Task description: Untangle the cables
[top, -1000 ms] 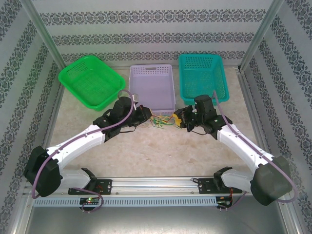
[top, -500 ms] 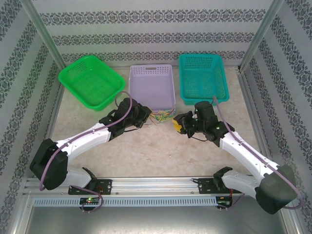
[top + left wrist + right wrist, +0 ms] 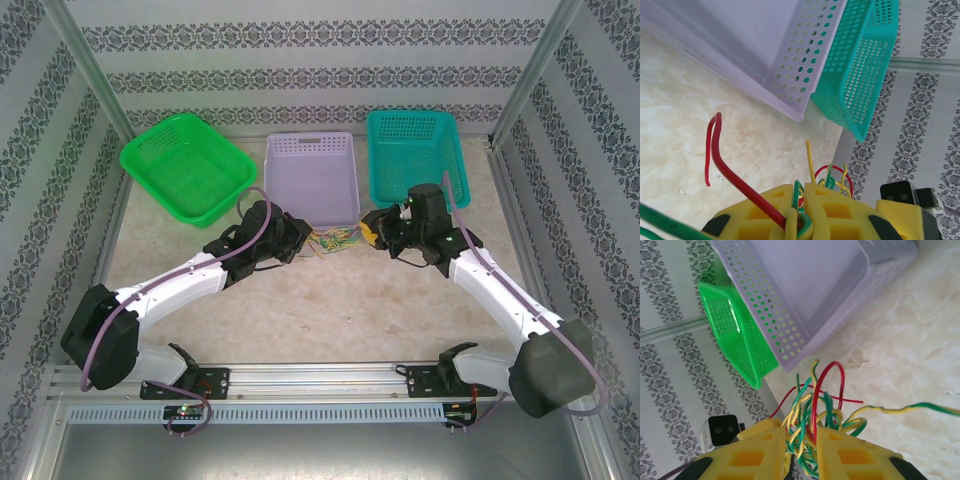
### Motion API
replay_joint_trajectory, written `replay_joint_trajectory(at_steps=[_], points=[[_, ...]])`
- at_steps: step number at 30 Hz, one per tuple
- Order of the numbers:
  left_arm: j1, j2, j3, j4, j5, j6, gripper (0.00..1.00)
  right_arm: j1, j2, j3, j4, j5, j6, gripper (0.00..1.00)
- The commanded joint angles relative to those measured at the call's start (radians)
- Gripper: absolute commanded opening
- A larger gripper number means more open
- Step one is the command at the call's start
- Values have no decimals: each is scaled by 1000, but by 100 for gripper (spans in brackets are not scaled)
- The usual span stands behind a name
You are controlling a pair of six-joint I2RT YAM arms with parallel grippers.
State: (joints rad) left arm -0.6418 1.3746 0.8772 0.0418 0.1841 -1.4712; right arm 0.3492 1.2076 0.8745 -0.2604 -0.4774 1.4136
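Grey patterned wallpaper (image 3: 300,80) closes in a pale marbled table (image 3: 330,320), where a green basket (image 3: 185,170), a lilac basket (image 3: 312,178) and a teal basket (image 3: 415,150) stand along the far edge. Just in front of the lilac basket's near wall, about midway between the table's left and right edges, the cables (image 3: 333,240) sit in a small knot between my two arms.

My left gripper (image 3: 300,238) is clamped tight on one side of the knot. The left wrist view shows red, green and yellow strands pinched between its yellow pads (image 3: 827,210), with a red end (image 3: 710,150) curling free above the table. My right gripper (image 3: 368,232) is drawn in to a narrow gap on the other side. In the right wrist view that gap is packed with looped wire, but the gripper hasn't closed on the bundle yet.

These wires look feather-light and limp, yet springy enough to hold their curls. Their thin, smooth sheathing will likely slide through the pads under a pull. Hard tugging would probably cinch the knot rather than free it. I reckon the better hold is one strand near a loose end, either the red end or the yellow-and-green tail (image 3: 920,407) trailing across the table, while the other gripper pins the mass.
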Motion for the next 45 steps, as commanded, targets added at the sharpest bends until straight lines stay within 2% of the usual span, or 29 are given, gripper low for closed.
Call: replay_joint_trajectory(at_steps=[1, 11, 14, 24, 36, 45], points=[[-11, -15, 20, 20, 18, 0, 0, 4, 10, -9, 6, -21, -21, 24], [-10, 1, 44, 8, 23, 15, 0, 4, 17, -17, -66, -20, -91, 24], [-10, 3, 54, -7, 26, 29, 0, -2, -14, -18, -112, 9, -123, 29], [-10, 16, 62, -5, 49, 35, 0, -8, 43, 12, -73, -7, -128, 29], [-11, 15, 62, -22, 49, 46, 0, -39, -38, -14, -118, 7, -119, 33], [-11, 32, 72, -14, 60, 48, 0, -22, 21, 19, -64, -16, -101, 24]])
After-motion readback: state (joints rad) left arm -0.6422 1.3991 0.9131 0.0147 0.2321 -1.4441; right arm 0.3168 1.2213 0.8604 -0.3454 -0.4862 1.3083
